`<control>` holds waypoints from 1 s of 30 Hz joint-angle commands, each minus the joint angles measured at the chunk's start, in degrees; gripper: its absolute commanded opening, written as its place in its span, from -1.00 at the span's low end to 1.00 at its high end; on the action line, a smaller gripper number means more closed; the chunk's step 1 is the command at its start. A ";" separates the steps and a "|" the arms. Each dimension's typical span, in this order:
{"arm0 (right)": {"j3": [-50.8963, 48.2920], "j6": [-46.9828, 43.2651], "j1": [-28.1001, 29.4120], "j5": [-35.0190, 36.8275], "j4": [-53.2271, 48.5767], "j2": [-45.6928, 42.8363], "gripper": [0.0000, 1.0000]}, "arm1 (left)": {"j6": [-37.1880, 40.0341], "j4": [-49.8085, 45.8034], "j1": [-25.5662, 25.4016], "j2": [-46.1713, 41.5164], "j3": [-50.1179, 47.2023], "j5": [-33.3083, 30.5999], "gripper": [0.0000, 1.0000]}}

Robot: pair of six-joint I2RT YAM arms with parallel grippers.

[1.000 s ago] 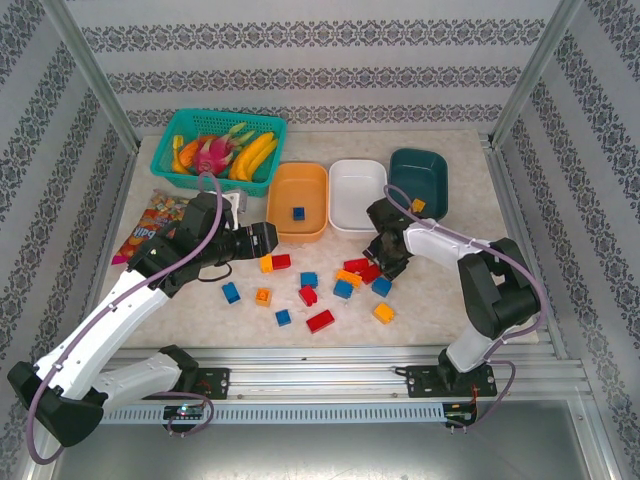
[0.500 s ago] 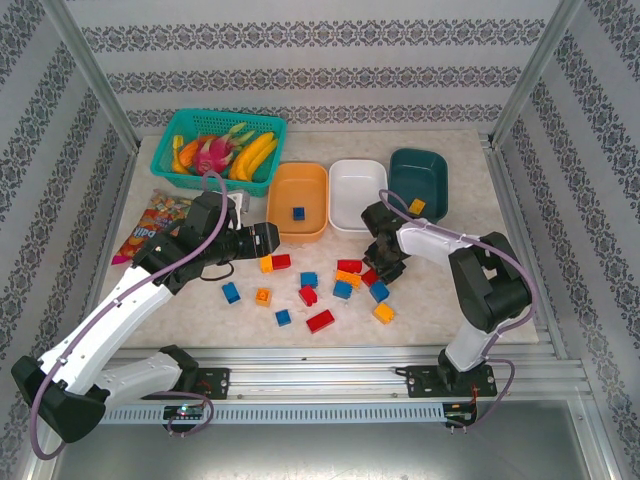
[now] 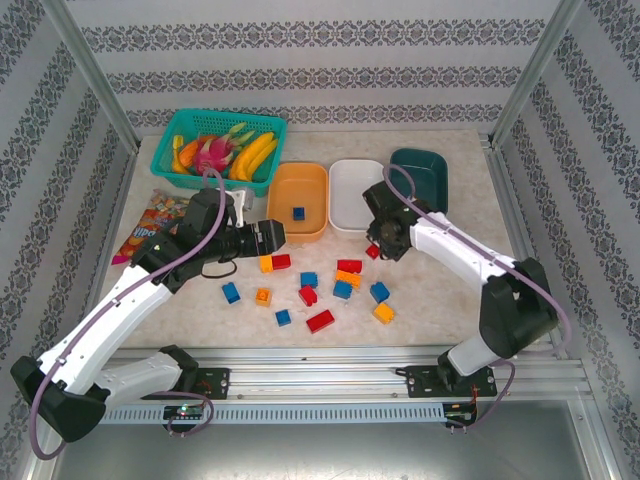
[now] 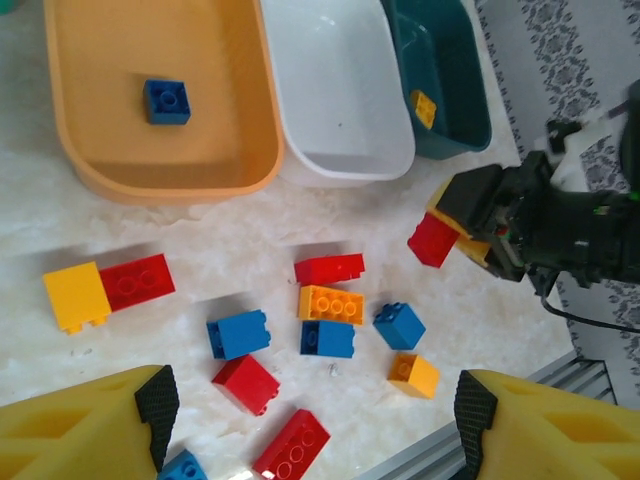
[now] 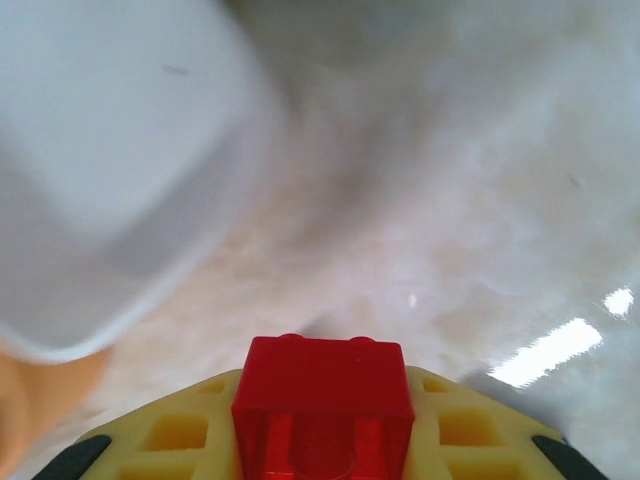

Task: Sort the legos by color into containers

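Clearance is given to a red brick, clamped in the closed right gripper near the white tray, likely for release there, while the left gripper is held open over loose legos.

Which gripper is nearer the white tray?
Right. The right gripper, clamping a red brick, is just short of the white tray; the left gripper is beside the orange tray.

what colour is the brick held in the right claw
Red. The small studded plastic brick shows best in the right wrist view.
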 commanded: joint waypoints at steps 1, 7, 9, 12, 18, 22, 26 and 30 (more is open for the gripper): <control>6.00 -9.50 0.02 4.22 0.31 1.30 -0.52 | -1.89 3.49 -0.71 2.18 4.04 0.33 0.53; 16.91 -18.17 -4.31 -1.59 3.74 14.60 -0.51 | -2.52 4.61 -0.39 6.87 9.26 -0.06 0.58; 21.61 -19.91 -5.96 -3.89 3.40 20.12 -0.50 | -2.55 4.57 -0.10 8.62 11.23 0.25 0.58; 27.58 -20.73 -8.02 -8.58 3.44 27.48 -0.49 | -2.72 4.13 0.16 10.43 13.30 0.09 0.58; 39.29 -22.23 -9.37 -12.19 -1.97 39.03 -0.41 | -3.51 3.86 0.43 11.02 13.33 -0.67 0.58; 43.49 -22.10 -9.76 -13.14 -5.09 42.53 -0.20 | -3.78 3.43 0.42 9.90 11.97 -1.25 0.58; 45.02 -22.45 -9.85 -13.31 -6.87 42.39 0.08 | -4.01 2.85 0.43 8.52 10.99 -1.87 0.58; 44.95 -22.73 -9.85 -12.97 -7.02 38.21 0.25 | -3.69 1.85 0.42 7.71 10.84 -1.95 0.58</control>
